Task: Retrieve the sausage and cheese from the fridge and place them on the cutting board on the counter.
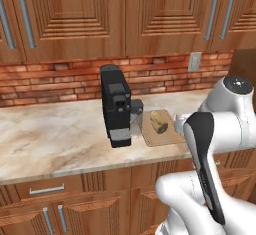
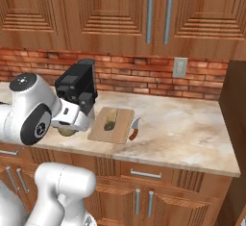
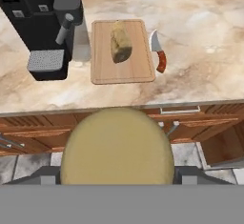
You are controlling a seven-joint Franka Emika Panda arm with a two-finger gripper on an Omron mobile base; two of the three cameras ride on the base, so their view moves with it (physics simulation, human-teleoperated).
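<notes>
At the bottom centre of the hand view, a large round pale yellow cheese (image 3: pixel 117 147) sits clenched between the tips of the end effector (image 3: pixel 117 182), hanging in front of the desk edge, above the cabinet fronts and floor. In the right base view the same cheese (image 2: pixel 67 130) peeks out at centre left under the white wrist, just left of the cutting board (image 2: pixel 120 129). Above the cheese in the hand view, the cutting board (image 3: pixel 102 66) lies flat on the desk (image 3: pixel 200 51), well apart from the end effector, with an olive-brown lumpy item (image 3: pixel 121 42) resting on its upper middle; whether this is the sausage cannot be told. Just right of the board lies a knife (image 3: pixel 158 54) with a reddish handle, beside its edge. To the board's left, at upper left, stands a black coffee machine (image 3: pixel 40 23), with a grey cup (image 3: pixel 82 39) between it and the board. The brick wall (image 1: pixel 60 76) runs behind in the left base view
</notes>
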